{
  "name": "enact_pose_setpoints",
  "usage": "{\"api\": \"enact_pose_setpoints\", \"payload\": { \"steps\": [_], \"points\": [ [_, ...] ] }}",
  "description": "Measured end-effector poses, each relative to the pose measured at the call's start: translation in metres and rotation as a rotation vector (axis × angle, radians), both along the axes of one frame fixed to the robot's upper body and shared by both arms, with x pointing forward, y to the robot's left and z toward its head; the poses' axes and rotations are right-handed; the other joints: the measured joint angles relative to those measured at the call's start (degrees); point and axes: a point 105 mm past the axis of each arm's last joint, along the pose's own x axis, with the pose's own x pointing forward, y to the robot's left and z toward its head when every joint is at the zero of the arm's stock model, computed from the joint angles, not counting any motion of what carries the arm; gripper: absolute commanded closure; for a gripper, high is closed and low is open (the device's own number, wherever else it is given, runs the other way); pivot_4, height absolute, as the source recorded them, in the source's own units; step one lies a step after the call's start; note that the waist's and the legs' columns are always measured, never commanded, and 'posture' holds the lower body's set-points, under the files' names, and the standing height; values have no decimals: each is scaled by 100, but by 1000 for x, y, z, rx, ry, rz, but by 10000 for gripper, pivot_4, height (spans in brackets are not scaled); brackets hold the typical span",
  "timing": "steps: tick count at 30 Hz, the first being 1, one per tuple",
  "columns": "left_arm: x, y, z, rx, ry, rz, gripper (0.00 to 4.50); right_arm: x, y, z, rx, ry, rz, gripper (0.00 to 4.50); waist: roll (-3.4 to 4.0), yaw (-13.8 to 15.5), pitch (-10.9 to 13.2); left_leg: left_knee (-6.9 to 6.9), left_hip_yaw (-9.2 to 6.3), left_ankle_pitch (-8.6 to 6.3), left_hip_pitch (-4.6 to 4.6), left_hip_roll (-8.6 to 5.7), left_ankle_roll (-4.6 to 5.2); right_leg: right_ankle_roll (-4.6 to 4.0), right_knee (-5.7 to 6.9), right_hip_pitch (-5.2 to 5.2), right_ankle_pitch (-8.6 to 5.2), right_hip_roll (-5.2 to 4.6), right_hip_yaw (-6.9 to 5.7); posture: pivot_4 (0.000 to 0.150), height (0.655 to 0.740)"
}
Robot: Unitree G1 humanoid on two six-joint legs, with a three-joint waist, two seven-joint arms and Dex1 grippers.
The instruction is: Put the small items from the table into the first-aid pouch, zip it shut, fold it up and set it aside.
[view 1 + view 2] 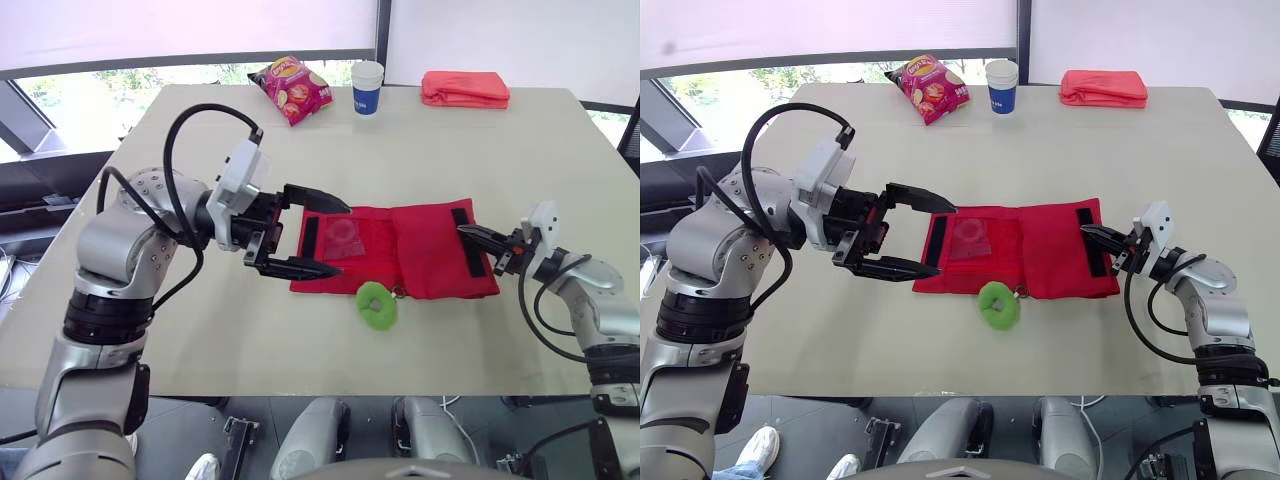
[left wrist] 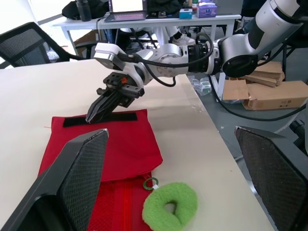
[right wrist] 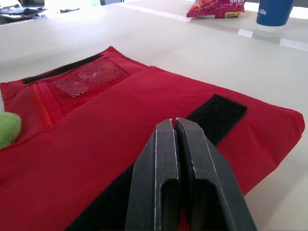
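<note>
The red first-aid pouch (image 1: pixel 425 250) lies spread flat on the beige table (image 1: pixel 200 330), with a black velcro strip (image 3: pixel 214 113) near each end. Its mesh pocket (image 3: pixel 89 79) holds a clear packet. A fuzzy green ring (image 1: pixel 377 305) rests at the pouch's front edge, by the zipper pull (image 2: pixel 149 183). My left gripper (image 1: pixel 343 240) hovers wide open over the pouch's left end, with nothing between its fingers (image 2: pixel 84 168). My right gripper (image 1: pixel 464 231) is shut, its tips resting over the right velcro strip at the pouch's right end.
At the table's far edge stand a pink snack bag (image 1: pixel 290 88), a blue and white paper cup (image 1: pixel 367 87) and a folded red cloth (image 1: pixel 465 88). Bare tabletop surrounds the pouch. Beyond the table's right edge are cardboard boxes (image 2: pixel 269 89) and a desk.
</note>
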Motion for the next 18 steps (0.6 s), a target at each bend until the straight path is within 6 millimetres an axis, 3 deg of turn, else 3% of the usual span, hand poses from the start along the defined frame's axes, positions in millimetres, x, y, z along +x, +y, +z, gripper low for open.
{"api": "enact_pose_setpoints", "payload": {
  "steps": [11, 18],
  "points": [
    [-1, 0, -5, -17, 23, 55, 0, 6, -4, -13, -118, -12, -34, 43830, -14, -73, -15, -2, -2, 3, 20, 2, -6, -2, 7, 13, -1, 2, 1, 1500, 7395],
    [-2, -2, -4, -19, 17, 64, 0, 3, 21, -9, -74, -35, 28, 43830, -19, -173, -18, -9, -4, 6, 26, 5, -13, -6, 14, 11, -3, 6, 2, 1500, 7395]
  ]
}}
